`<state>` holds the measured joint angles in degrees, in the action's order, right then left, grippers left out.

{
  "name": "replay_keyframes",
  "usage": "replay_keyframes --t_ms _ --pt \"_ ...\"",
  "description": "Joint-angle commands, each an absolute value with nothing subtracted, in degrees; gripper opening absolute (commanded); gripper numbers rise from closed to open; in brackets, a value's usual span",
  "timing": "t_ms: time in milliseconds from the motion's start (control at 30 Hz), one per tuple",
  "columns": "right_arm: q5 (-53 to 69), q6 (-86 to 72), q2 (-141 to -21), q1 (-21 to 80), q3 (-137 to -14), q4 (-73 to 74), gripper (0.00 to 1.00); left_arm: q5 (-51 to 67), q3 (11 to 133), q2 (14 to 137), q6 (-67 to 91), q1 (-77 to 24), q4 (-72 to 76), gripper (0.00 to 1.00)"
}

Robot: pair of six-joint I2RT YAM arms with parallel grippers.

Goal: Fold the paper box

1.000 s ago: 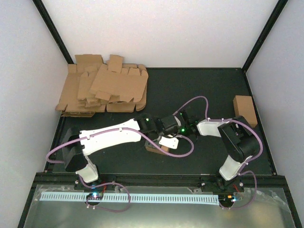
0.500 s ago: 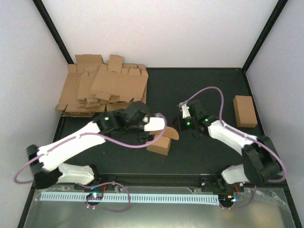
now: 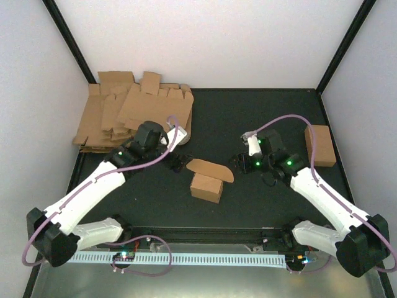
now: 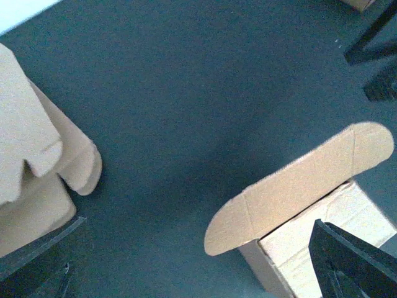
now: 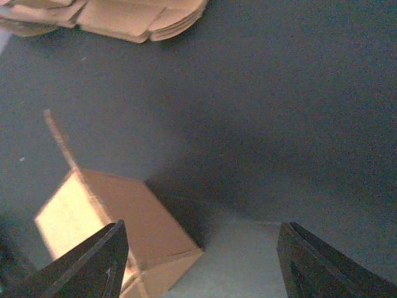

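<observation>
Left hand (image 3: 178, 162), right hand (image 3: 239, 162) backed off; paper box (image 3: 206, 187) flap raised.

Scanning all 3 views now: no txt, labels, brands or nos. to read. The paper box (image 3: 206, 186) shows plain brown faces, flap incl. The heap of flat cardboard blanks (image 3: 133, 115) back left is plain too, same w/ the small closed carton (image 3: 320, 144) on the right. Nothing legible on the dark table (image 3: 260, 112) either.
</observation>
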<state>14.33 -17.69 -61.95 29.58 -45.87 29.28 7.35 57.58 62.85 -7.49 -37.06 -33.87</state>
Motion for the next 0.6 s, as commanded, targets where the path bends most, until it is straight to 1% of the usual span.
replay_keyframes --t_ms 0,67,167,267,367,500,567 --pt "24.8 -16.3 -63.0 29.6 -50.1 35.8 0.69 22.0 59.7 65.5 -0.4 -32.0 -31.6 0.99" --pt "27.0 -15.8 -64.1 29.6 -50.5 36.7 0.68 24.5 60.3 66.9 -1.0 -30.9 -32.7 0.99" --pt "29.5 -14.9 -66.2 29.7 -50.9 38.0 0.61 26.0 60.5 69.6 -1.4 -30.6 -33.2 0.99" --pt "30.5 -14.6 -67.2 30.2 -50.8 38.2 0.58 29.0 61.5 72.7 -0.5 -30.7 -34.7 0.95" --pt "30.8 -14.4 -67.7 30.5 -50.6 38.3 0.55 30.1 59.8 75.1 0.8 -30.6 -33.0 0.92" --pt "31.5 -14.1 -68.4 30.6 -50.7 38.7 0.42 29.1 58.3 76.0 1.2 -30.6 -30.8 0.88" --pt "31.9 -14.3 -68.5 30.7 -50.6 38.7 0.39 29.0 58.4 76.7 1.3 -30.7 -30.6 0.86"
